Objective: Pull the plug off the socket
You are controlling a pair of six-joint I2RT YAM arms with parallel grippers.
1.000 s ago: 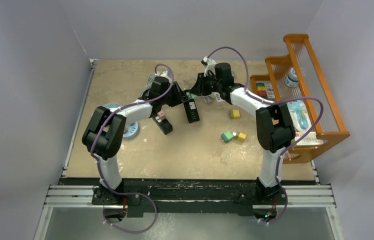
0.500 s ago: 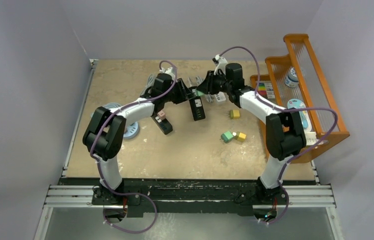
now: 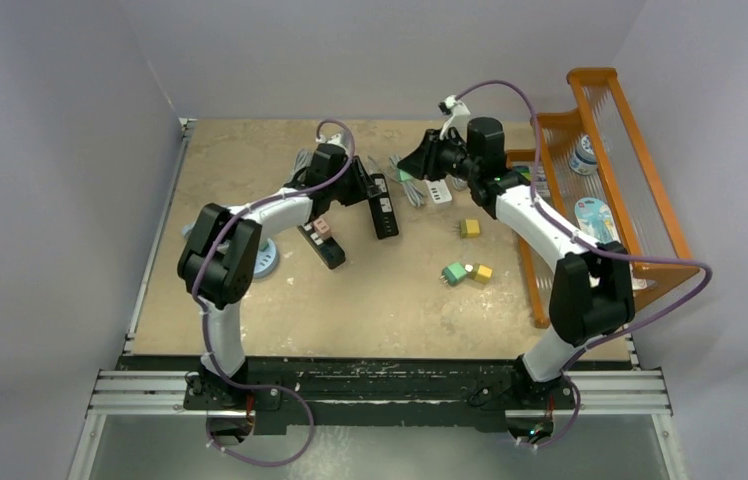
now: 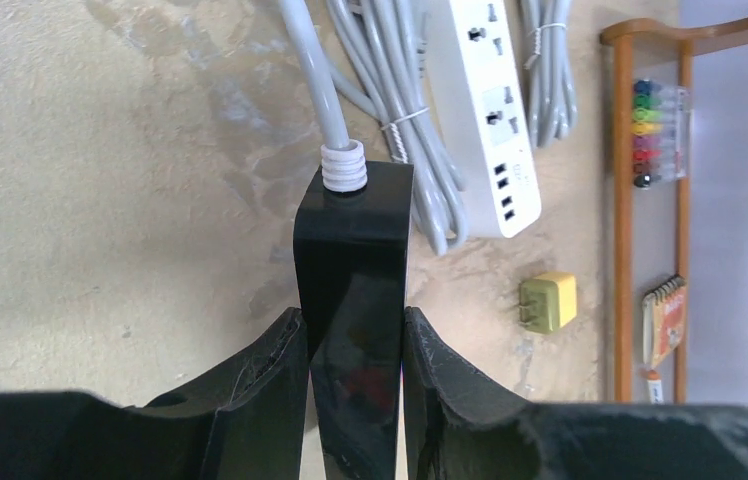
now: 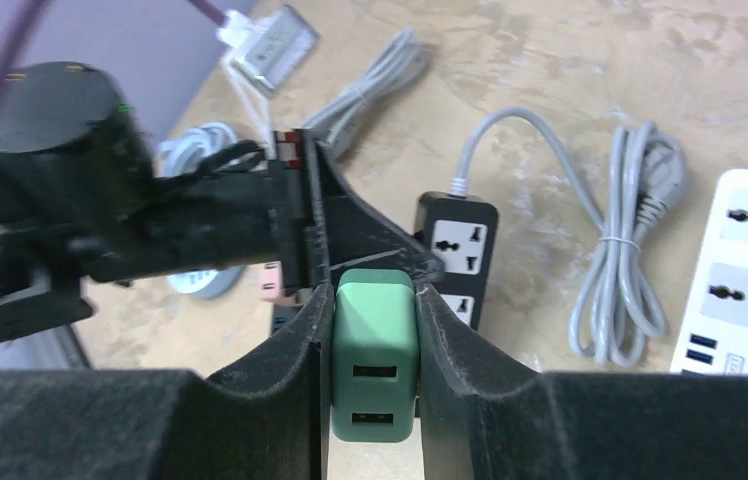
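The right end effector [image 5: 375, 300] is clamped on the green plug [image 5: 374, 350], whose two USB ports face its wrist camera. The plug's prongs are hidden on its far side. Just beyond the plug and apart from it is the black socket strip [image 5: 458, 255], its near end masked by a finger and the plug. The left end effector [image 4: 354, 322] is closed on that strip's sides, and a grey cord [image 4: 310, 70] leaves the strip's far end. The socket face cannot be seen from the left wrist. Past the left end effector, on the desk [image 4: 100, 200], lie a bundled grey cable [image 4: 405, 120] and a white power strip [image 4: 485, 110]. A yellow adapter [image 4: 547, 302] sits off to the side of its fingers. Farthest stands a wooden rack [image 4: 618, 200], partly out of frame. It holds a row of coloured pieces [image 4: 642, 135] too small to name and a small spiral-bound pad [image 4: 665, 320].
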